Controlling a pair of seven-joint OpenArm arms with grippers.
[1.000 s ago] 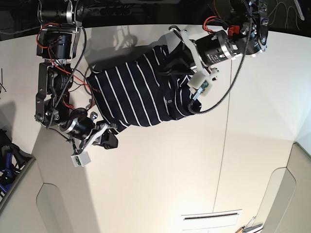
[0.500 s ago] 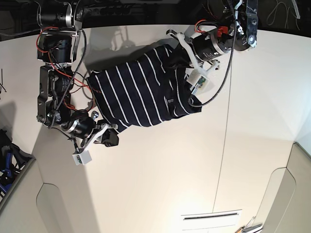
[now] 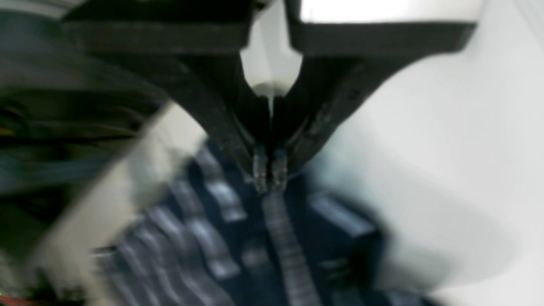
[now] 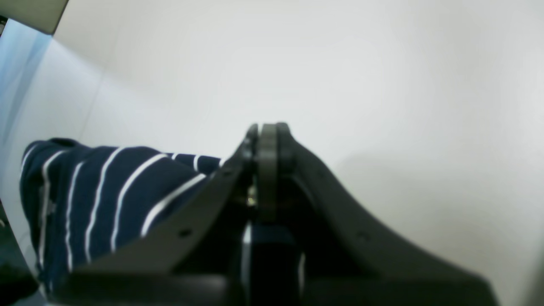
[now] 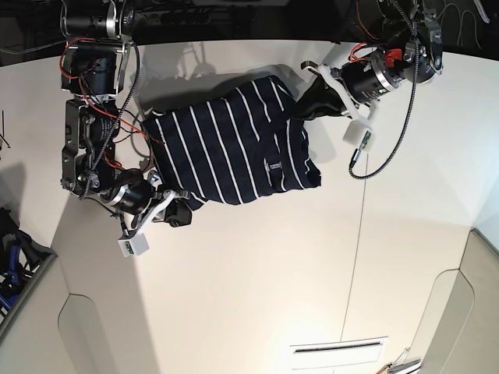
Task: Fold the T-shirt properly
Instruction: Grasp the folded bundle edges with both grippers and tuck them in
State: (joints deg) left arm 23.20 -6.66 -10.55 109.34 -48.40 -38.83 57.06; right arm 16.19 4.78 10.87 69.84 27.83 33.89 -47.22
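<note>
1. Step in hand, as judged: mid-fold. Both arms grip edges of the shirt (image 5: 230, 148), which is held up between them over the bench (image 5: 257, 280).
2. Right fingers (image 4: 263, 140): pressed together at the shirt's lower-left edge in the base view; a fold of striped cloth sits between their bases, so they appear to pinch it.
3. Left fingers (image 3: 268, 172): closed on a striped fold at the shirt's upper-right corner; view blurred.
4. Next move calls for carrying the pinched edges across the shirt together, keeping tension even so the layers land flat.
5. Shirt: dark navy with thin white stripes, rumpled, the side below the left fingers doubled over with the hem showing; not yet a tidy rectangle.
</note>
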